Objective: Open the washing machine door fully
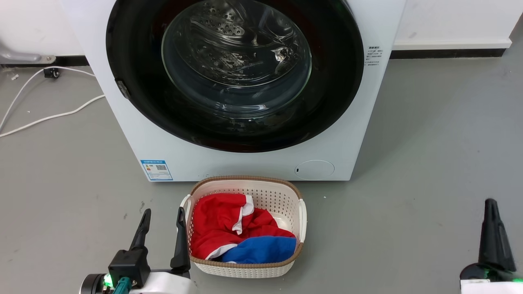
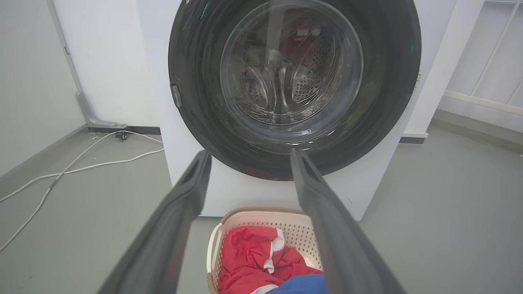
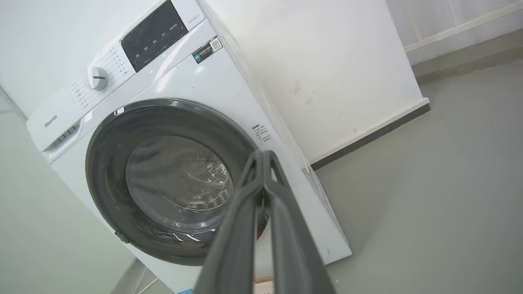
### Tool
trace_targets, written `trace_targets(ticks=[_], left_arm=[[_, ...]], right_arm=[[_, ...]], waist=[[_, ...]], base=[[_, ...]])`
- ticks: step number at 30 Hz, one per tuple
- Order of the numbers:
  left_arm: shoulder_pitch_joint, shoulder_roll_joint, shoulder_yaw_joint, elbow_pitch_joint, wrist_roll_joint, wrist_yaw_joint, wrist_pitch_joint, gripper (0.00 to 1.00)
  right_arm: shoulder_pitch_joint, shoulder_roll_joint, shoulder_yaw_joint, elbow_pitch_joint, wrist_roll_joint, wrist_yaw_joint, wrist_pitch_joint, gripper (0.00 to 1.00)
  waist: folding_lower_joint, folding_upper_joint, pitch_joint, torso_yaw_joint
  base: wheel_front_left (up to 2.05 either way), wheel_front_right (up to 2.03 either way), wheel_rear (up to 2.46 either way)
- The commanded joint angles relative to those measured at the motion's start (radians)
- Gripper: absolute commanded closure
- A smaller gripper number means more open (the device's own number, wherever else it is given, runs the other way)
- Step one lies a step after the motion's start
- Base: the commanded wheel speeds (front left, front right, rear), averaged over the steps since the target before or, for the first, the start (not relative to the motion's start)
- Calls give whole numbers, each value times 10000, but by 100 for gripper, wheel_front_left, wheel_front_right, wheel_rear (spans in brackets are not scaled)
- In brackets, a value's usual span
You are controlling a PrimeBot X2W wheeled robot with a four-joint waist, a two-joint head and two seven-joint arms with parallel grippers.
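The white washing machine (image 1: 245,163) stands ahead of me against the wall. Its round glossy black door (image 1: 135,102) with the bulging glass bowl lies flush against the machine's front, with a small latch at its left rim. The door (image 2: 388,102) faces my left wrist camera, and in the right wrist view the door (image 3: 106,163) appears tilted below the control panel. My left gripper (image 1: 162,213) is open at the lower left, well short of the machine, beside the basket. My right gripper (image 1: 490,202) is shut on nothing at the lower right, far from the door.
A cream laundry basket (image 1: 300,212) holding red and blue clothes sits on the grey floor right before the machine. White cables (image 1: 49,116) trail over the floor at the left. Open floor lies to the right of the machine.
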Motion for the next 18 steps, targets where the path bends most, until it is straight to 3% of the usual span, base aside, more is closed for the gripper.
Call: trace_targets(ticks=[1,7,13,18], left_arm=[[88,-5,6,-20,-27,30,-28,0],[105,-3,18,-26,-43,32,-28,0],[140,-3,73,-65,-18,11,-28,0],[129,-4,106,-74,1,-38,-28,0]], right_arm=[[-93,4,50,105,430,1,-21,100],[137,-10,780,560,4538,1,-21,100],[388,-2,1177,288,7149,2,-19,100],[579,-173,1257,-165,9072,1,634,100]], waist=[[0,0,-1,4],[0,0,-8,13],[0,0,3,-11],[0,0,23,-37]], base=[[0,0,0],[0,0,0],[0,0,0],[0,0,0]])
